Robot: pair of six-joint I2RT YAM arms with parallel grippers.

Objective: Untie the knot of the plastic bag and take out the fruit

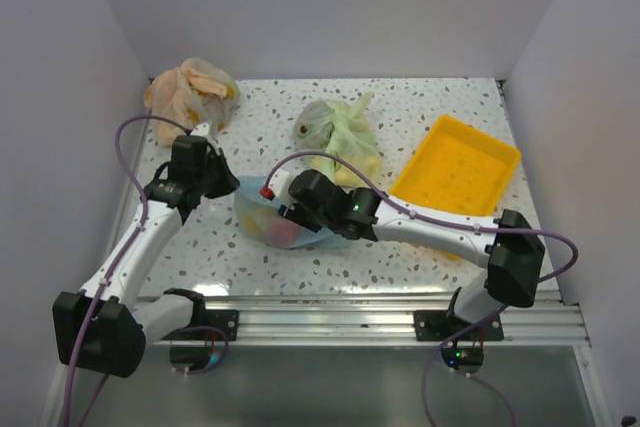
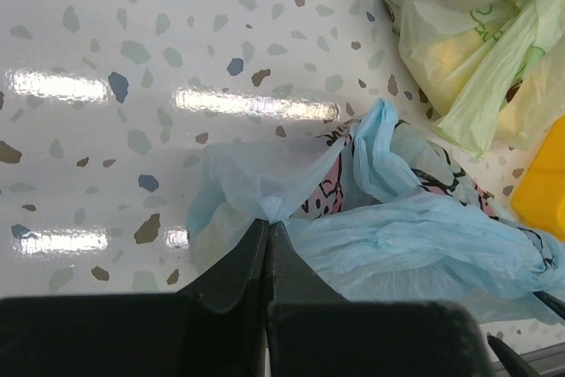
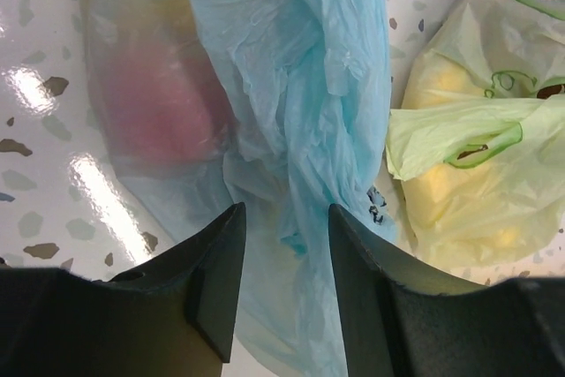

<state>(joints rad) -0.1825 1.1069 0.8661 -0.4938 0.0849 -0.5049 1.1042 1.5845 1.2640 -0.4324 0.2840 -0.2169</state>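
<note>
- Your left gripper [image 2: 267, 229] was clenched on an edge of the plastic bag [image 2: 424, 249]; your right gripper [image 3: 282, 253] gaped astride the knot [image 3: 309, 165], possibly not undone.
- The fruit [image 3: 159, 103] lay inside.

Speckled white table [image 1: 440, 107] carries four items: light blue plastic bag [image 1: 250, 212] at front centre, pale green bag [image 1: 340, 132] just behind it, orange bag [image 1: 190, 90] at far left corner, yellow tray [image 1: 457, 169] at right, empty.

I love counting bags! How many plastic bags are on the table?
3. An orange bag sits at the far left corner, a green bag at the far middle, and the blue bag nearer, in the middle. More could be hidden, but I see none.
</note>
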